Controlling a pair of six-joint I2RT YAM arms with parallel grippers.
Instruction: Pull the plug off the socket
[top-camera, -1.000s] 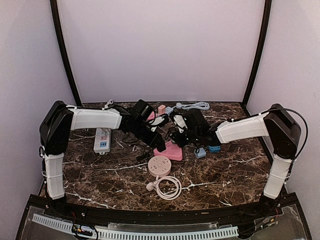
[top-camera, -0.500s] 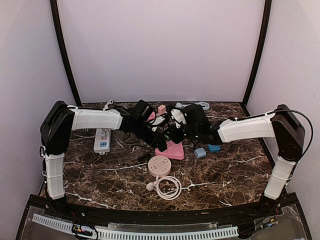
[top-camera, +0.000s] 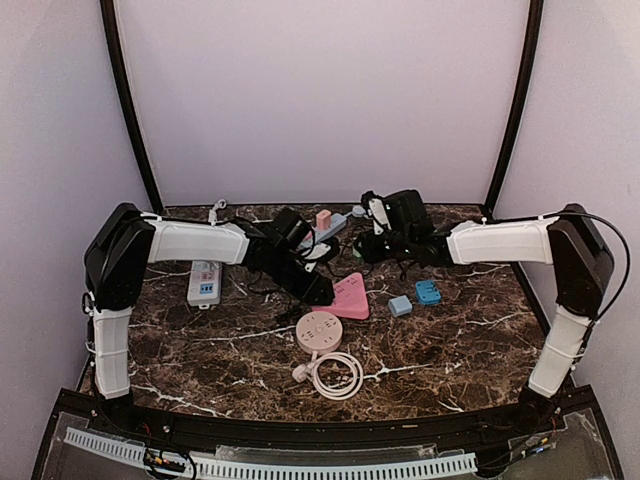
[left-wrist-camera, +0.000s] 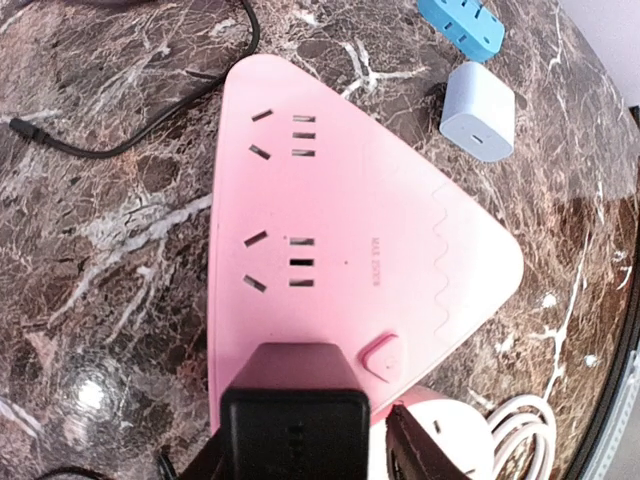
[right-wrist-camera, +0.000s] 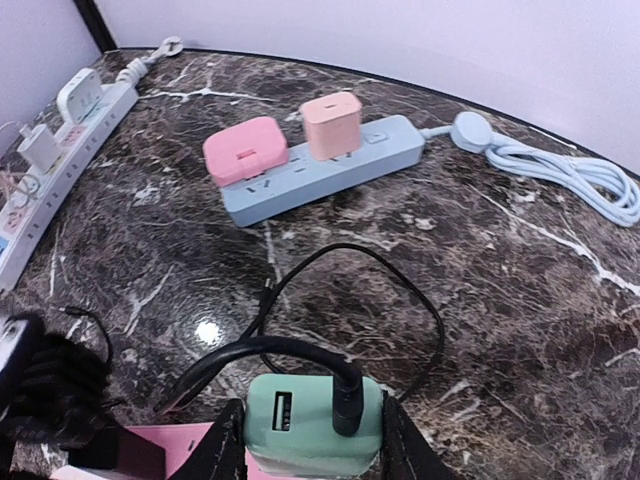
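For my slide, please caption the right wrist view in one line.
Right gripper holds a mint-green charger plug with black cable above dark marble table; pale-blue power strip beyond.

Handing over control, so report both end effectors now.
Left end effector: open, its fingers either side of the black plug.
Right end effector: closed, holding the green charger.

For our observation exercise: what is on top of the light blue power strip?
Two plugs sit on the light blue power strip: a flat pink adapter and a taller peach charger, side by side. The sockets beneath them are covered.
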